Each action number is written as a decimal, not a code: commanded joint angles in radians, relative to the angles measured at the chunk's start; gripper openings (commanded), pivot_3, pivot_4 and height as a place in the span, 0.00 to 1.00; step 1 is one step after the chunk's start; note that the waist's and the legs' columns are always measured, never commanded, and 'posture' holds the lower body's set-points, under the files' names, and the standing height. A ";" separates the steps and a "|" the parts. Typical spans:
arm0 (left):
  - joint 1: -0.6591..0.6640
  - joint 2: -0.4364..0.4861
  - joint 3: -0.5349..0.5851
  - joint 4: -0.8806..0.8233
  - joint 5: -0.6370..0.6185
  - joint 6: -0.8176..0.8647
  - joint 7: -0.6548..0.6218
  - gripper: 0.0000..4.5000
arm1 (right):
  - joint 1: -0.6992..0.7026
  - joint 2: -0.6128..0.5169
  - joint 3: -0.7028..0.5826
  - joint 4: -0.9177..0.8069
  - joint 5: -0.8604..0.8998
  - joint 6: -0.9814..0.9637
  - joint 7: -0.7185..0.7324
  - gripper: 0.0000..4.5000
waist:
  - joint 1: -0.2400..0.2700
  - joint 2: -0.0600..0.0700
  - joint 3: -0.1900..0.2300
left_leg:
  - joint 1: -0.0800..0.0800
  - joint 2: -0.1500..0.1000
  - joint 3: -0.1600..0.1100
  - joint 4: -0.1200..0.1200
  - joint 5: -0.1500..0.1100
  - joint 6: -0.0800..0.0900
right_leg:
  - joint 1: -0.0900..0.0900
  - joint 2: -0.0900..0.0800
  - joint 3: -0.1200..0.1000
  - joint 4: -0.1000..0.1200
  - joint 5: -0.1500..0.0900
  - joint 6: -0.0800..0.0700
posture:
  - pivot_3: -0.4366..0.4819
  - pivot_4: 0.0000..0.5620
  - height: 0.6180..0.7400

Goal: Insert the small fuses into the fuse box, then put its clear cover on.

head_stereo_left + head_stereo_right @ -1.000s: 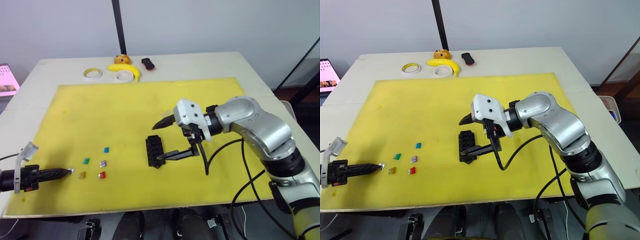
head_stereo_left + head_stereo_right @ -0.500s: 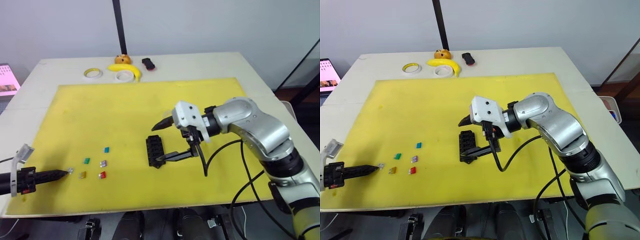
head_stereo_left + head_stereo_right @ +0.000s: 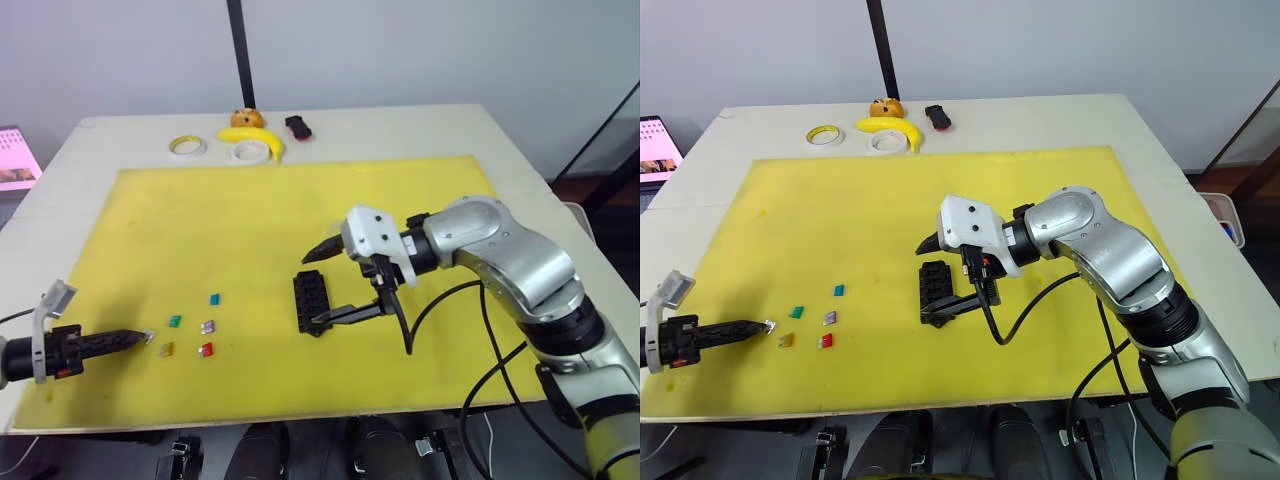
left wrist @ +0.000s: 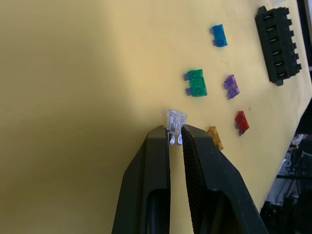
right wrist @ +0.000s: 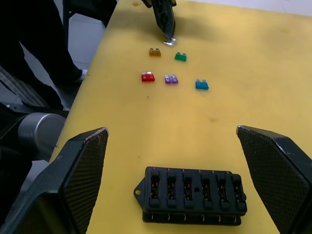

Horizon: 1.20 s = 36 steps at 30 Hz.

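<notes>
The black fuse box (image 3: 309, 302) lies on the yellow mat (image 3: 270, 220), its slots empty in the right wrist view (image 5: 192, 195). My right gripper (image 3: 322, 285) is wide open, one finger on each side of the box and above it. At the mat's left, my left gripper (image 4: 175, 134) is shut on a grey fuse (image 4: 175, 118), held by its blades. Blue (image 3: 213, 299), teal (image 3: 173, 321), purple (image 3: 207, 327), amber (image 3: 165, 349) and red (image 3: 205, 349) fuses lie loose just right of that gripper's tip. The clear cover is partly hidden behind my right gripper.
Behind the mat on the table sit two tape rolls (image 3: 185, 147) (image 3: 243, 152), a banana (image 3: 252, 138), a small orange object (image 3: 243, 118) and a black-and-red object (image 3: 296, 127). A black pole (image 3: 238, 50) rises behind them. A laptop (image 3: 15, 160) stands at the far left.
My left gripper, still holding the grey fuse, drew back slightly and has now come a little rightward toward the loose fuses. The right gripper stayed still over the fuse box.
</notes>
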 commanded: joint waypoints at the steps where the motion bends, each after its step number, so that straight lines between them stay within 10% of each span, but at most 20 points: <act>1: 0.014 0.002 0.020 -0.026 -0.011 -0.001 -0.001 0.12 | -0.007 0.005 -0.009 -0.013 -0.003 -0.021 0.000 1.00 | 0.000 0.000 0.000 | 0.000 0.000 0.000 0.000 0.000 0.000 | 0.000 0.000 0.000 0.000 0.000 0.000 | 0.48 0.27 1.00; 36: 0.141 0.022 0.219 -0.216 -0.081 -0.004 0.029 0.00 | 0.002 0.023 0.000 0.007 -0.027 -0.060 0.006 1.00 | -0.001 0.000 0.000 | -0.001 0.000 0.000 -0.004 0.000 -0.001 | -0.001 -0.003 0.001 -0.006 -0.001 -0.006 | 0.48 0.27 1.00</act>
